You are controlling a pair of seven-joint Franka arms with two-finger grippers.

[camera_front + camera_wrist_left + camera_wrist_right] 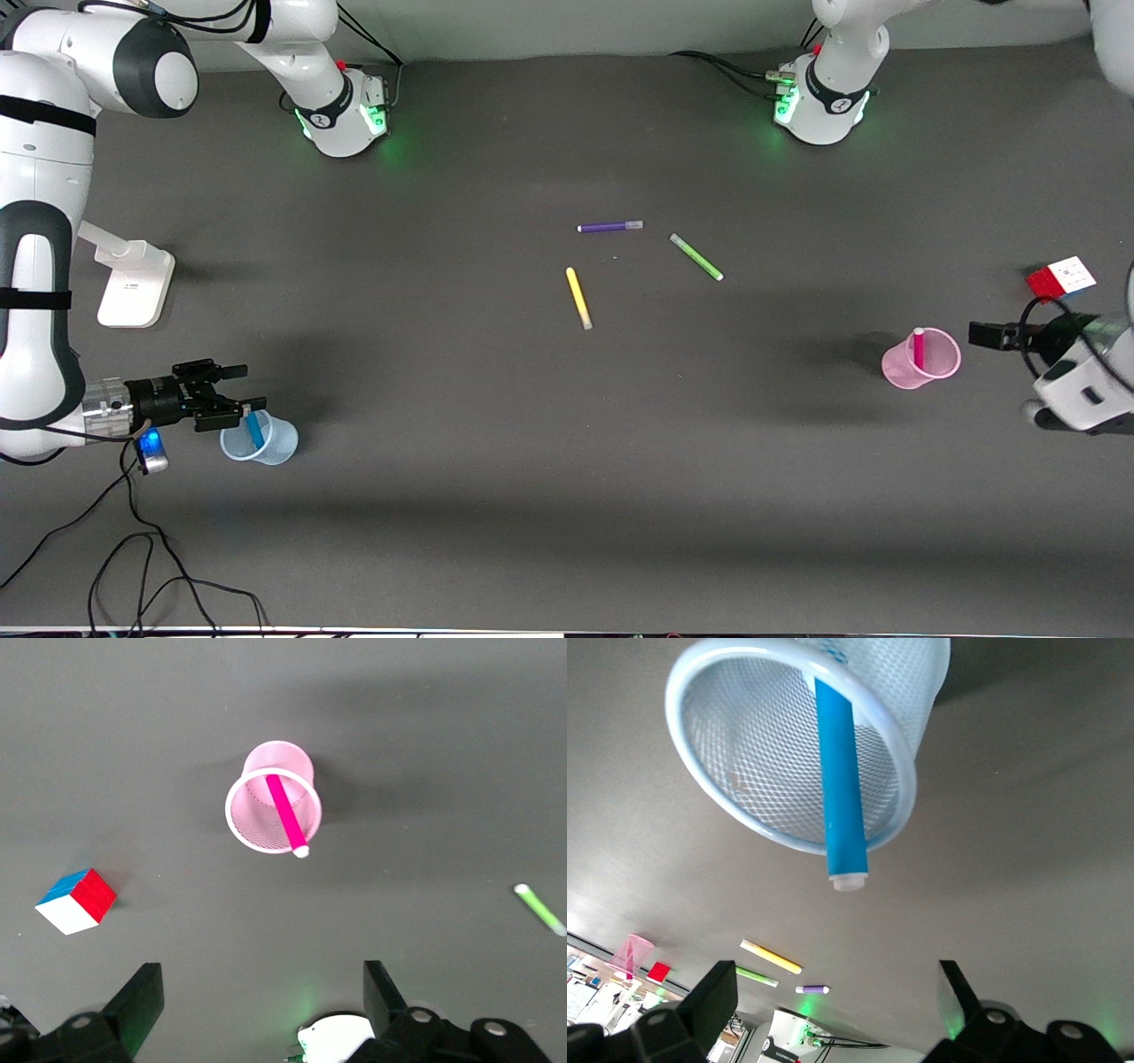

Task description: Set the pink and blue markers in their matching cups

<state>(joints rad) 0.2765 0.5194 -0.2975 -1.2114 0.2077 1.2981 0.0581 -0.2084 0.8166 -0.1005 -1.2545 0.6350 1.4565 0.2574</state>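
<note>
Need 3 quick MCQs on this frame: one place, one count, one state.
1. Where is the pink marker?
A. in the pink cup
B. beside the cube
C. in the blue cup

2. How many markers lie loose on the table?
A. one
B. three
C. five

3. The right gripper is:
A. shut on the blue marker
B. open by the blue cup
C. over the cube

Key: 1 A, it stands in that cup. 2 B, purple, green, yellow. 3 B, the fingers stand apart, the marker rests free in the cup.
</note>
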